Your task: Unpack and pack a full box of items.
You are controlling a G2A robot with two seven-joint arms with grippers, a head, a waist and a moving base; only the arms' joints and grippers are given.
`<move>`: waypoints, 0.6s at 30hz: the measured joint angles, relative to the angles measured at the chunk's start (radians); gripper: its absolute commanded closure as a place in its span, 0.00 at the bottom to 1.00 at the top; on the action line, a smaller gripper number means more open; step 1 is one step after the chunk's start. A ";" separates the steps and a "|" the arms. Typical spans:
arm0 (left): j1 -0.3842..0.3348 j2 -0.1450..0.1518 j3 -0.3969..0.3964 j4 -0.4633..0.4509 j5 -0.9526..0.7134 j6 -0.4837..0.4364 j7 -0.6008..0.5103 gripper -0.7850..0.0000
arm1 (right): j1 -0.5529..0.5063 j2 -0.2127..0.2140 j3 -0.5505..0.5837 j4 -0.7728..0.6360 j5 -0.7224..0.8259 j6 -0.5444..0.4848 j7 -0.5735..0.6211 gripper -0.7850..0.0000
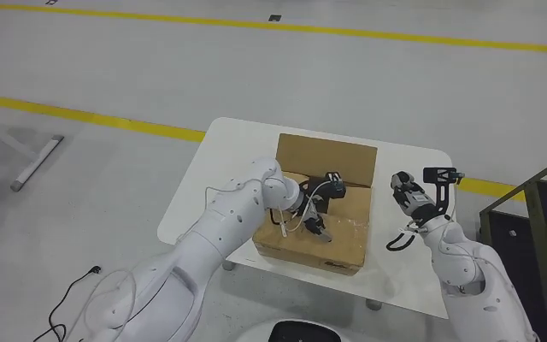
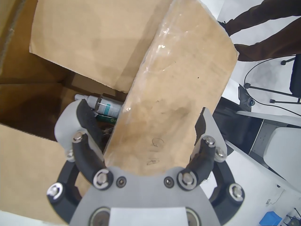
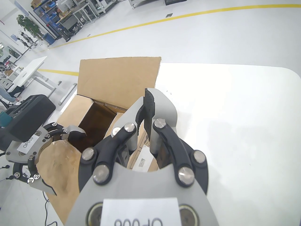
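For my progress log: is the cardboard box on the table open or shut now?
Open: the box has its far flap standing upright, and a white bottle is visible down inside it.

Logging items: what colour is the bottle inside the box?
White bottle with teal label; best in left wrist view.

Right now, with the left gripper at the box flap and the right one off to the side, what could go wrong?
1. The taped flap lies between the fingers of the open left gripper and partly over the opening. Unheld, it could fall shut and cover the bottle inside.
2. The right gripper, shut, is over the table and not bracing the box, so pushing the flap might slide the box.
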 measured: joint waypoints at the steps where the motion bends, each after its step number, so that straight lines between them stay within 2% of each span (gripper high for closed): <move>1: -0.004 -0.003 0.003 0.008 0.000 0.001 0.008 0.00 | 0.000 0.000 0.000 0.000 0.000 0.001 0.000 1.00; 8: -0.021 -0.027 0.028 0.062 -0.005 -0.015 0.032 0.02 | -0.004 0.000 0.001 -0.003 -0.002 0.005 0.000 1.00; 9: -0.022 -0.031 0.032 0.068 -0.008 -0.021 0.032 0.14 | -0.004 0.000 0.001 -0.003 -0.001 0.005 -0.001 1.00; 10: -0.023 -0.033 0.035 0.073 -0.011 -0.024 0.031 0.22 | -0.004 0.000 0.001 -0.003 -0.001 0.005 -0.001 1.00; 12: -0.027 -0.039 0.040 0.084 -0.017 -0.032 0.030 0.57 | -0.002 0.000 -0.001 -0.002 -0.001 0.006 -0.002 1.00; 14: -0.032 -0.044 0.044 0.094 -0.022 -0.040 0.027 0.80 | 0.000 0.000 -0.003 0.000 -0.002 0.006 -0.001 1.00; 15: -0.035 -0.046 0.047 0.100 -0.024 -0.044 0.025 0.96 | 0.001 0.000 -0.003 0.001 -0.002 0.005 0.000 1.00; 16: -0.038 -0.048 0.049 0.105 -0.024 -0.048 0.024 1.00 | 0.002 0.000 -0.003 0.001 -0.002 0.005 0.000 1.00; 18: -0.042 -0.053 0.053 0.116 -0.024 -0.054 0.025 1.00 | 0.003 0.000 -0.004 0.003 -0.002 0.005 0.000 1.00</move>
